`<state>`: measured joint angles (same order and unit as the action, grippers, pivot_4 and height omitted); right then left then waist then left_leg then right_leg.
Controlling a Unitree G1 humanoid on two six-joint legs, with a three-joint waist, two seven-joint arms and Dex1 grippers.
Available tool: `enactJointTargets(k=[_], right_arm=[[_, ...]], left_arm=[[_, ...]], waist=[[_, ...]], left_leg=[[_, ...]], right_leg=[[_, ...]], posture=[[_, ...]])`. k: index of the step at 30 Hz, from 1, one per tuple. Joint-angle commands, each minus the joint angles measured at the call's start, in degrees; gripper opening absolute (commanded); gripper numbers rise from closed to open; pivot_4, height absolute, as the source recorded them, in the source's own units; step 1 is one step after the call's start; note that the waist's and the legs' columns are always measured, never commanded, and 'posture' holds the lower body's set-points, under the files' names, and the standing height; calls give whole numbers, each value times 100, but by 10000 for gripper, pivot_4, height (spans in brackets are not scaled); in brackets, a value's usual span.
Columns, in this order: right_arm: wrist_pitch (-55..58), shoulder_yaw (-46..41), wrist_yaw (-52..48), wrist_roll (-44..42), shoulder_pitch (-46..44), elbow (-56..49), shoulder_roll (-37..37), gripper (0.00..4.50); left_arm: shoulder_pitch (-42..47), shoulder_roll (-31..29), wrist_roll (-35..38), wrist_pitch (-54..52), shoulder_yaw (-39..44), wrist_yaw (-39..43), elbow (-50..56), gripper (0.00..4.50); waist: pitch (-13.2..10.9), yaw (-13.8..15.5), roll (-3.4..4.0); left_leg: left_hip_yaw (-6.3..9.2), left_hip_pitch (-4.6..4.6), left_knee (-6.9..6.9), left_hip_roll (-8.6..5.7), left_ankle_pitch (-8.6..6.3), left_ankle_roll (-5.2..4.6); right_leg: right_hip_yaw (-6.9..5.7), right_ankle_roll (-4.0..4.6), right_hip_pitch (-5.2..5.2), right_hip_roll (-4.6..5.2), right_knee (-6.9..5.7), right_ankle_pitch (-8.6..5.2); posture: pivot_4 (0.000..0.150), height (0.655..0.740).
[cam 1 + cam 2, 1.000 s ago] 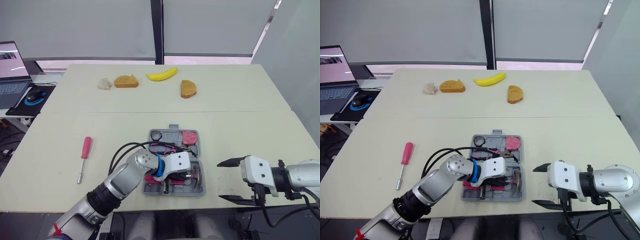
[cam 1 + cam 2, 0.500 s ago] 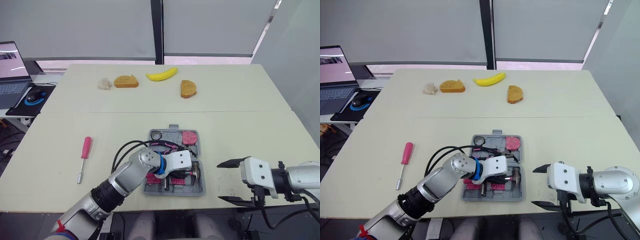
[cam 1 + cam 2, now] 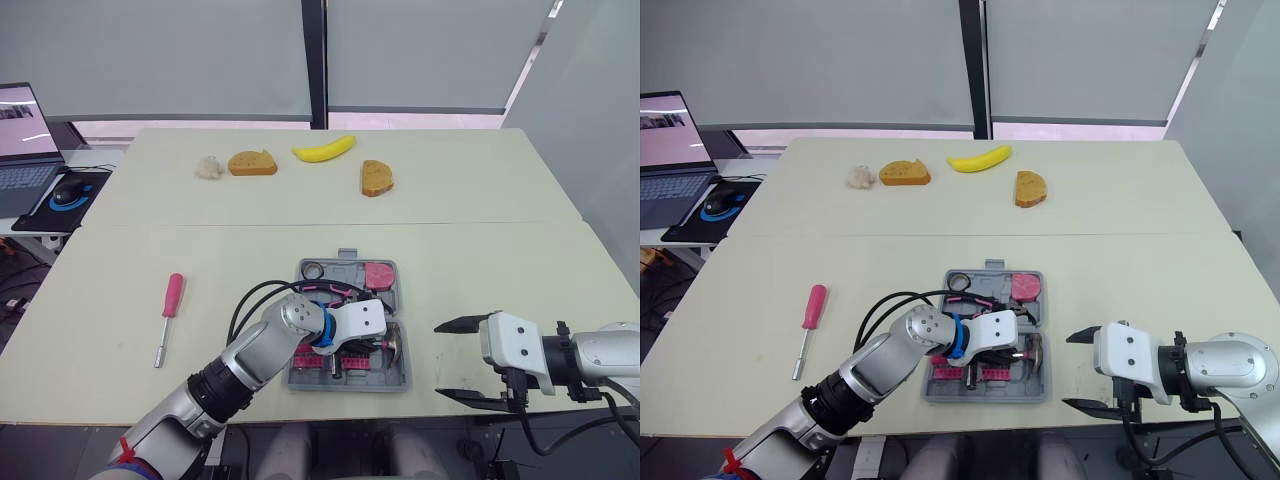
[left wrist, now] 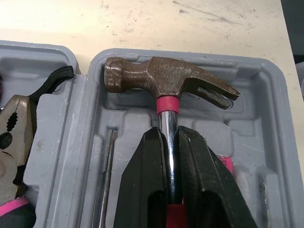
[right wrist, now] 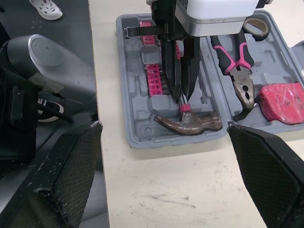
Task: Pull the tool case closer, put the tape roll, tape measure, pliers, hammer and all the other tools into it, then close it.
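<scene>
Pale table [image 3: 480, 270] in front of grey blinds, with a laptop [image 3: 20, 140] sitting off the far left edge. The left gripper [image 4: 168, 135] is pinching the hammer [image 4: 161, 80]. Its black fingers [image 4: 147, 171] are pressing on both sides of the steel shaft, just under the pink collar below the head. The hammer is lying in its moulded slot in the near half of the open grey case [image 3: 400, 378], head pointing to the robot's right. The pliers [image 5: 240, 80], tape roll [image 5: 255, 27] and red tape measure [image 5: 280, 102] are sitting in the far half. The case is resting close to the table's near edge, between the two arms. The right gripper [image 3: 440, 360] is hovering just right of the case, fingers spread wide and holding nothing. A pink-handled screwdriver [image 3: 170, 310] is lying on the table well left of the case. A banana [image 3: 324, 149] is lying toward the far side.
</scene>
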<state>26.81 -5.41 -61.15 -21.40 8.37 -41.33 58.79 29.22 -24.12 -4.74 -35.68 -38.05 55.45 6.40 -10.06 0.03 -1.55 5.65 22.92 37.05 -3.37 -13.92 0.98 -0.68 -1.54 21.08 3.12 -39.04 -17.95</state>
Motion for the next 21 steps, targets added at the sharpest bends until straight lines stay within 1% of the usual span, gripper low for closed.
enactJointTargets(k=[1, 8, 10, 12, 15, 17, 20, 21], right_arm=[[4, -7, 33, 1, -40, -129, 52, 45000], [-1, 21, 62, 29, -39, -107, 46, 45000], [-1, 33, 68, 33, -54, -102, 43, 45000], [-6, 42, 73, 37, -63, -95, 42, 45000], [-33, 54, 66, 59, -84, -53, 42, 45000], [-49, 62, 58, 76, -101, -27, 42, 45000], [-70, 65, 50, 92, -113, -3, 40, 45000], [-68, 71, 51, 97, -120, -3, 37, 45000]], left_arm=[[56, -23, 11, -18, 101, 17, 230, 10127], [108, -46, 227, -314, 452, 8, 639, 31849], [163, -127, 352, -323, 644, 87, 743, 38830], [166, -257, 524, -21, 872, 221, 769, 44327], [31, -448, 921, 668, 1259, 524, 650, 44327], [-64, -593, 1182, 865, 1406, 795, 568, 44327], [-187, -787, 1390, 1260, 1517, 1152, 466, 38365], [-227, -866, 1379, 1390, 1511, 1232, 434, 35408]], waist=[[0, -1, 0], [0, -2, 0], [0, -2, 0], [0, -5, 0], [1, -14, 2], [2, -10, 2], [2, -7, 2], [2, -6, 2]], left_leg=[[0, 0, 0, 0, 0, 0], [0, 0, 1, 0, 0, 0], [0, 0, 1, 0, 0, 0], [1, 0, 0, 1, 0, 1], [0, -2, 0, 3, 1, 1], [-1, -2, 0, 3, 1, 2], [-1, -2, 1, 0, 1, 2], [-1, -1, 1, 0, 1, 2]], right_leg=[[0, 0, 0, 0, 0, 0], [0, 0, 0, 0, -1, 0], [0, 0, 0, 0, -1, 0], [-1, 0, 0, 0, -1, 0], [0, 0, 1, -1, -2, 0], [0, 0, 1, 0, -2, 0], [1, 1, 0, 2, 0, 0], [1, 1, 0, 2, 0, 0]], posture=[[1500, 7400], [1500, 7400], [1500, 7400], [1500, 7400], [1500, 7400], [1500, 7400], [1500, 7400], [1500, 7400]])
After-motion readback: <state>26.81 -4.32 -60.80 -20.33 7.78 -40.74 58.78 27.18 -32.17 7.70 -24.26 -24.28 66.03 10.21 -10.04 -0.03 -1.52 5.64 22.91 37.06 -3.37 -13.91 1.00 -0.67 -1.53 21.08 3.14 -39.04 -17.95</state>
